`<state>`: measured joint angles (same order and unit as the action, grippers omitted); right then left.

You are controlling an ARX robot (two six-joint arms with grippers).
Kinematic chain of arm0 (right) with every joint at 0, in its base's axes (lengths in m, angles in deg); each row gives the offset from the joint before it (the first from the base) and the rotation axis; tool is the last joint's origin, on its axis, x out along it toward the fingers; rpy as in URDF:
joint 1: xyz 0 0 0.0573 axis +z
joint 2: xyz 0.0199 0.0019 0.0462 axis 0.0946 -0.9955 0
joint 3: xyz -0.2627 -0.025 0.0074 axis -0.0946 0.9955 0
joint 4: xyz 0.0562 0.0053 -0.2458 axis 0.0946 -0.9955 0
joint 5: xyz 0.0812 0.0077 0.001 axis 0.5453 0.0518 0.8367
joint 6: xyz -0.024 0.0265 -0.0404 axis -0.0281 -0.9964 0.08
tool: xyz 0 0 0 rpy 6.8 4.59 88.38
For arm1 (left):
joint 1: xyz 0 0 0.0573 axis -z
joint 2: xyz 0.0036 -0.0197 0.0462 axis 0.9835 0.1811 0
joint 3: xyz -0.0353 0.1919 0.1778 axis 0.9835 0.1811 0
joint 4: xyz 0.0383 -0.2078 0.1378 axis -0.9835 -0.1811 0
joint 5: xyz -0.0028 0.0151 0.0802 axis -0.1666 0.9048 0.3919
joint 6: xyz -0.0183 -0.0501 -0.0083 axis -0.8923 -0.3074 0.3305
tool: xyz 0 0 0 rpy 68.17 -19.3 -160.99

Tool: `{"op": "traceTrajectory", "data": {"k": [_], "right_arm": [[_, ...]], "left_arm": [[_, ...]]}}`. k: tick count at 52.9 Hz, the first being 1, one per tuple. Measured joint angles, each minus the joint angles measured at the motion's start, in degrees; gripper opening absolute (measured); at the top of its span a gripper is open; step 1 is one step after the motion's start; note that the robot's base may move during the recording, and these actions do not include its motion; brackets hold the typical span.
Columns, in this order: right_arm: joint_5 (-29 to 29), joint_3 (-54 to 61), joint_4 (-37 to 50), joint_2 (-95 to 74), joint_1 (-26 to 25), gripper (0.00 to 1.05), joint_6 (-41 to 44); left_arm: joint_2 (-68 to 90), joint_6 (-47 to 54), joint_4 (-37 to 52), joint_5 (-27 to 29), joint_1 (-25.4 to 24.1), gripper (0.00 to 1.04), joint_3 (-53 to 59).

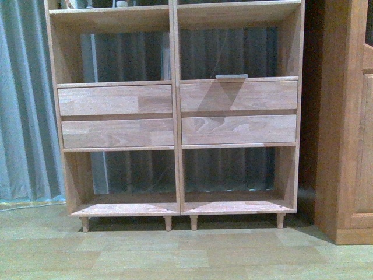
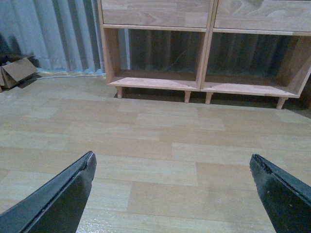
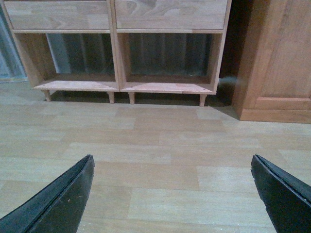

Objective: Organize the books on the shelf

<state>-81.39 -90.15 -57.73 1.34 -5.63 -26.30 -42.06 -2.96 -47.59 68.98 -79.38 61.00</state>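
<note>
The light-wood shelf stands ahead on short peg legs, with four plain drawer fronts and open compartments above and below. Its lower part also shows in the left wrist view and the right wrist view. A thin pale flat thing lies on the ledge above the right drawers; I cannot tell if it is a book. No blue-and-white or teal-edged book shows. My left gripper is open and empty above the floor. My right gripper is open and empty above the floor. Neither arm shows in the front view.
A darker orange-brown cabinet stands right of the shelf, also in the right wrist view. A light blue curtain hangs at the left. A cardboard box and a white cable lie by the curtain. Small things sit on the top shelf.
</note>
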Motion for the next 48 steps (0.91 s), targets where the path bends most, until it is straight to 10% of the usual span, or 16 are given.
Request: {"op": "traceTrajectory", "data": {"k": [48], "right_arm": [[-0.02,0.0,0.0,0.02,0.0,0.98,0.0]], "left_arm": [[0.0,0.0,0.0,-0.02,0.02,0.98,0.0]]}}
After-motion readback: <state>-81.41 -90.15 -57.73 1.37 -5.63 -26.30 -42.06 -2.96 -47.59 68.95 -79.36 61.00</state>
